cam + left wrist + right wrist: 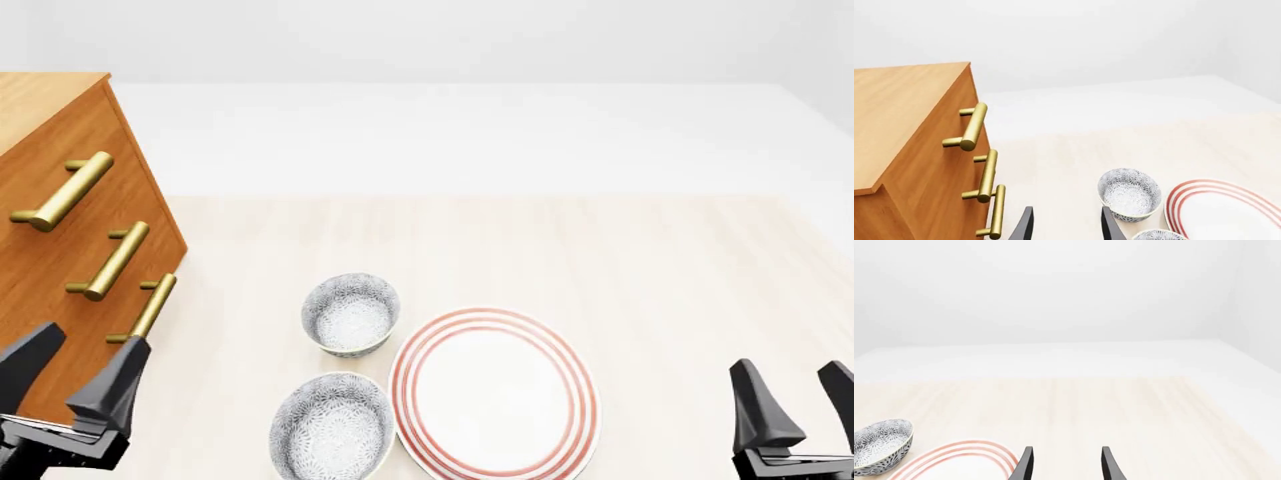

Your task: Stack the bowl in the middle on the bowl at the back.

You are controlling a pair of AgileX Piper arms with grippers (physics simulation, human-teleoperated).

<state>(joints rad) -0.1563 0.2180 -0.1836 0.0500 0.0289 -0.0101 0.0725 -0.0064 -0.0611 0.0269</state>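
Observation:
Two small bowls with a dark-grey lacy pattern stand left of centre on the table. The farther one is the bowl at the back (351,313) (1129,192) (881,446). Nearer to me is the bowl in the middle (331,427), of which only the rim (1157,235) shows in the left wrist view. My left gripper (74,375) (1066,225) hangs open at the near left, beside the cabinet and well left of both bowls. Open and empty too, my right gripper (798,395) (1064,465) is at the near right, far from the bowls.
A large white plate with red rings (427,400) (1181,205) (981,452) lies right beside the bowls. A wooden cabinet with brass handles (67,170) (907,130) stands at the left, close to my left gripper. Light wooden tabletop (641,260) stretches to the right and back.

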